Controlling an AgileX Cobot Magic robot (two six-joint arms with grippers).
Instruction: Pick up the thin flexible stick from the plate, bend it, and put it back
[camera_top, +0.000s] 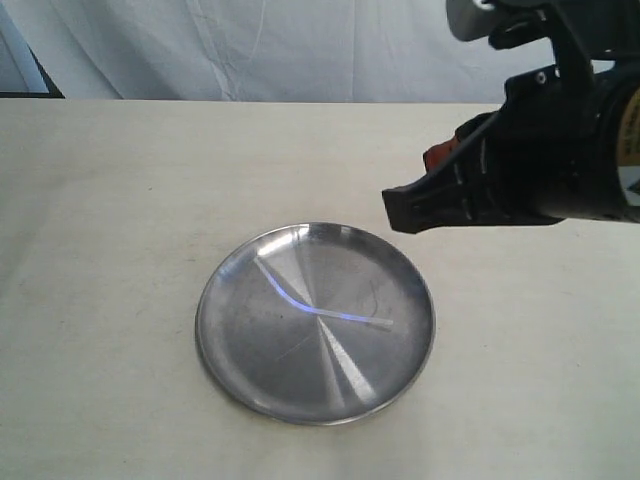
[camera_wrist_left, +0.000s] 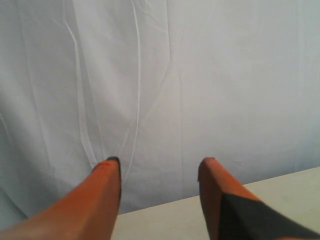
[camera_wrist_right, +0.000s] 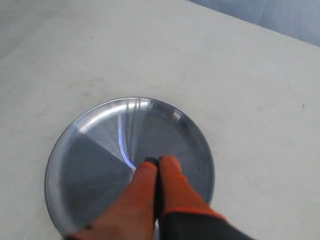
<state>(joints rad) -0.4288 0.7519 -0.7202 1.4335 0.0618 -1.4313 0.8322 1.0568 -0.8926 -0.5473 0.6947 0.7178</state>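
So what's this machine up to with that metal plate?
A two-armed robot is working with a thin flexible stick, which lies bent in a round steel plate on the table. The right claw hangs shut above the plate, holding nothing that I can see. The left claw is open and empty, pointed at the white backdrop.

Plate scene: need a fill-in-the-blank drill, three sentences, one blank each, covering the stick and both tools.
1. The thin flexible stick lies inside the plate, its shape ____ rather than straight.
2. The right tool has its fingers ____ and grips nothing.
3. The left tool is ____, empty, and faces a white cloth.

Missing words: bent; shut; open
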